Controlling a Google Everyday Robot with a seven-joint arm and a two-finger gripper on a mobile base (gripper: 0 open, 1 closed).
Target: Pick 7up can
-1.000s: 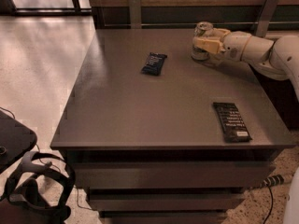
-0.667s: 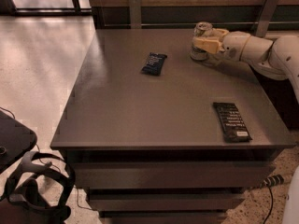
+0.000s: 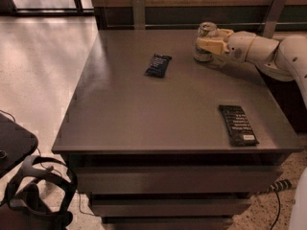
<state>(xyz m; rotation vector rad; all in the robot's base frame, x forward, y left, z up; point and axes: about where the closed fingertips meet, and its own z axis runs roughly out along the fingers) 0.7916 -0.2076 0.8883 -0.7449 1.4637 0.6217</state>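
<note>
The 7up can [image 3: 203,55] stands upright on the grey table [image 3: 158,109] at its far right, pale body and shiny metal top showing. My gripper [image 3: 205,44] reaches in from the right on a white arm and sits around the can's middle, shut on it. One yellowish finger [image 3: 211,45] lies across the can's front. The can's base rests on the table top.
A dark blue snack wrapper [image 3: 158,64] lies flat at the table's far middle. A black snack bar [image 3: 238,124] lies near the front right edge. Two grey posts [image 3: 138,11] and a wall stand behind the table. A black object [image 3: 33,190] sits on the floor at the lower left.
Almost nothing has moved. The gripper stays around the can at the same spot on the table.
</note>
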